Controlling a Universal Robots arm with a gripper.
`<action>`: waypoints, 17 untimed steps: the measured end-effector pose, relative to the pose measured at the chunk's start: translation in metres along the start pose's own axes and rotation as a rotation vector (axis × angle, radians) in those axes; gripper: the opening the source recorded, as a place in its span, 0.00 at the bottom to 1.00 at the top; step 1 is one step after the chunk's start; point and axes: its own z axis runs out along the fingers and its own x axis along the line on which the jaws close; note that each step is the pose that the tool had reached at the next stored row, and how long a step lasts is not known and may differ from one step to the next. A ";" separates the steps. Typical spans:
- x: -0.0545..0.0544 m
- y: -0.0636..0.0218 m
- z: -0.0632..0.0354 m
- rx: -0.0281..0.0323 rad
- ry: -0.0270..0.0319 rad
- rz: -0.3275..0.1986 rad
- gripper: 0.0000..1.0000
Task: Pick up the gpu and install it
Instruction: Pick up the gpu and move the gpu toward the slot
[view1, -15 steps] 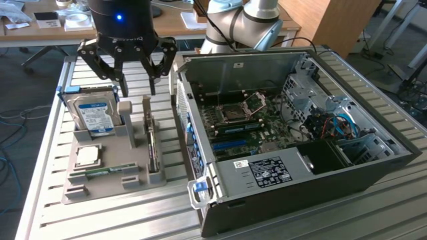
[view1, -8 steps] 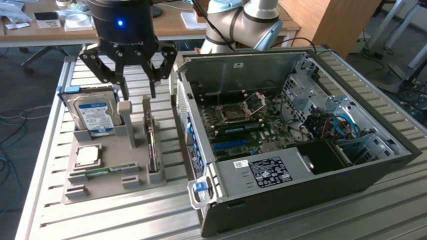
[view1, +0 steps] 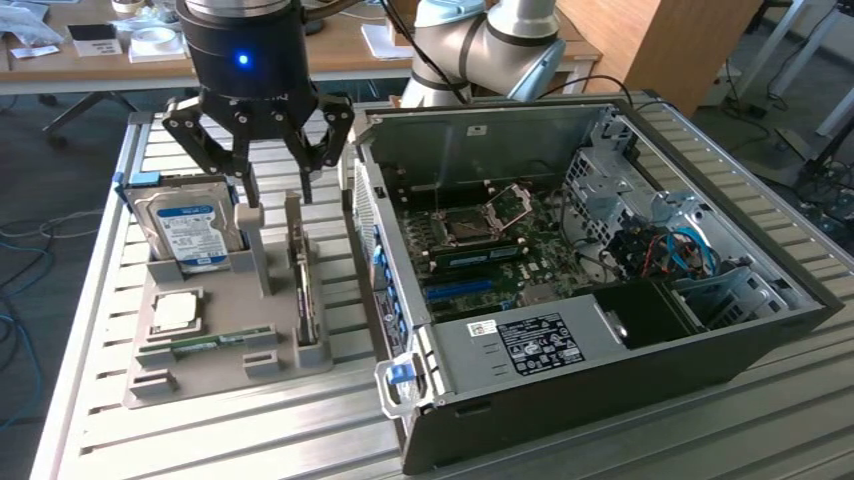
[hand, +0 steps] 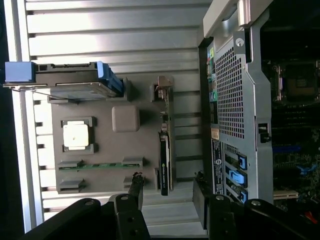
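gripper above the upright gpu — jaws wide apart

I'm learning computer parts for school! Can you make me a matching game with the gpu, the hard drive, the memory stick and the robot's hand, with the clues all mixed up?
Things:
1. gpu
2. hard drive
3. memory stick
4. hand

Clues:
A. has a blue-and-white label
B. green, standing upright in the grey tray
C. stands on its edge in the tray slot closest to the computer case
D. open, hovering above the tray

Right pairs: 1-C, 2-A, 3-B, 4-D
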 end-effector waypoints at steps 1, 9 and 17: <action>0.000 0.0000 0.0000 0.0000 0.0000 0.000 0.53; 0.000 -0.0005 0.0110 -0.0001 0.0000 0.000 0.53; 0.001 -0.0011 0.0255 -0.0001 0.0000 0.000 0.53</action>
